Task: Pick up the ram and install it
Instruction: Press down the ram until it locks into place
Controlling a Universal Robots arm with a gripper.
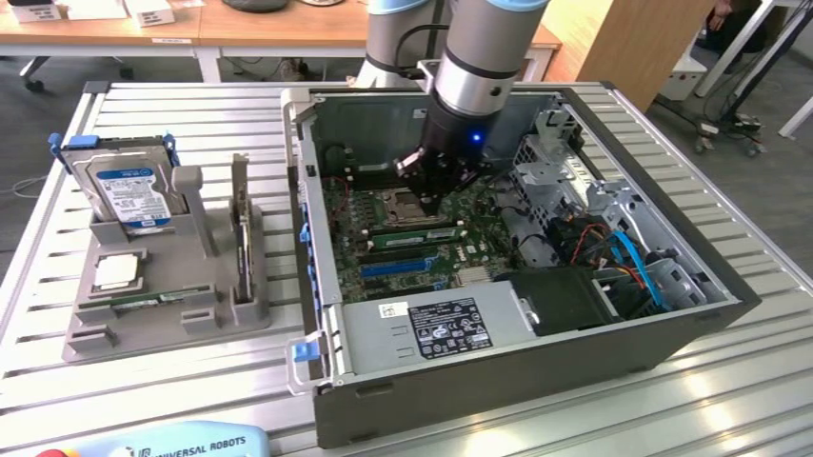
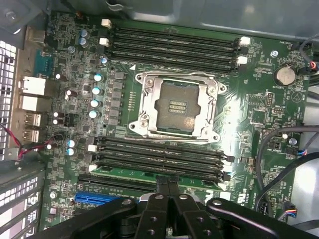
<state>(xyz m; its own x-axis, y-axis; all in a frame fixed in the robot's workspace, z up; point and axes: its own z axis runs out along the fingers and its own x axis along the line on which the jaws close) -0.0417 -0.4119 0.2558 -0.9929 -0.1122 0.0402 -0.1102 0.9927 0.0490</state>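
Observation:
The ram (image 2: 129, 172) is a long green strip lying in a memory slot just below the empty processor socket (image 2: 175, 106); in the exterior view the ram (image 1: 409, 232) sits on the motherboard inside the open computer case (image 1: 508, 381). My gripper (image 2: 168, 182) is shut, its two black fingers pressed together with nothing between them. The tips hang a little above the motherboard near the ram. From outside, the gripper (image 1: 437, 213) points straight down into the case over that slot.
A grey fixture (image 1: 166, 319) at the exterior view's left holds a blue-labelled hard drive (image 1: 128, 190) and a square silver processor chip (image 1: 114, 272). Inside the case are the power supply (image 1: 439, 328), drive cage (image 1: 572, 176) and blue and black cables (image 1: 635, 262).

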